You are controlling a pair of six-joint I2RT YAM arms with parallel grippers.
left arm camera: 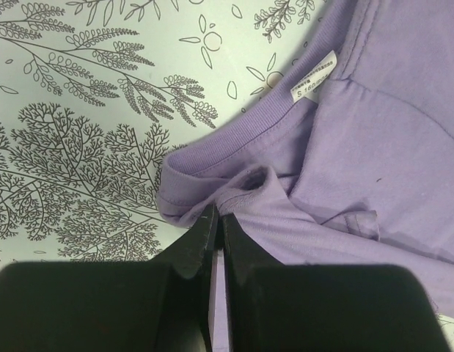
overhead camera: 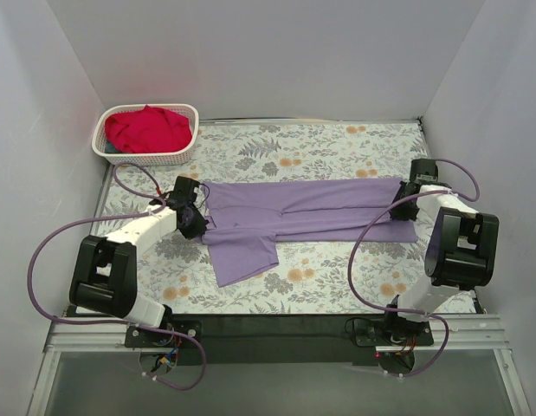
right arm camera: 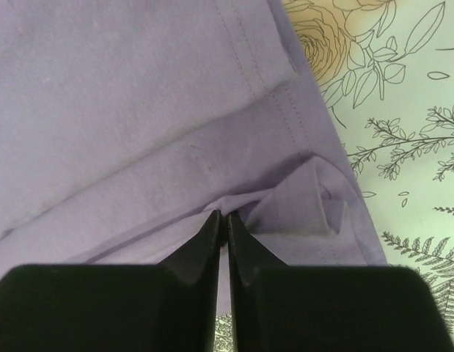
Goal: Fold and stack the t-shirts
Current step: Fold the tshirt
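Left gripper (left arm camera: 218,220) pinched the lavender t-shirt (overhead camera: 311,206) at mid-left; right gripper (right arm camera: 223,218), jaws narrow, seemingly nipped its mid-right hem.

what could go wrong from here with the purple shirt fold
1. The left tool and right tool each pinch only a small pucker at opposite ends of the lavender t-shirt. The cloth might slip free, or only one layer might lift.
2. A flap splays out of the folded strip toward the near edge. The next fold may come out lopsided or bunch it underneath.
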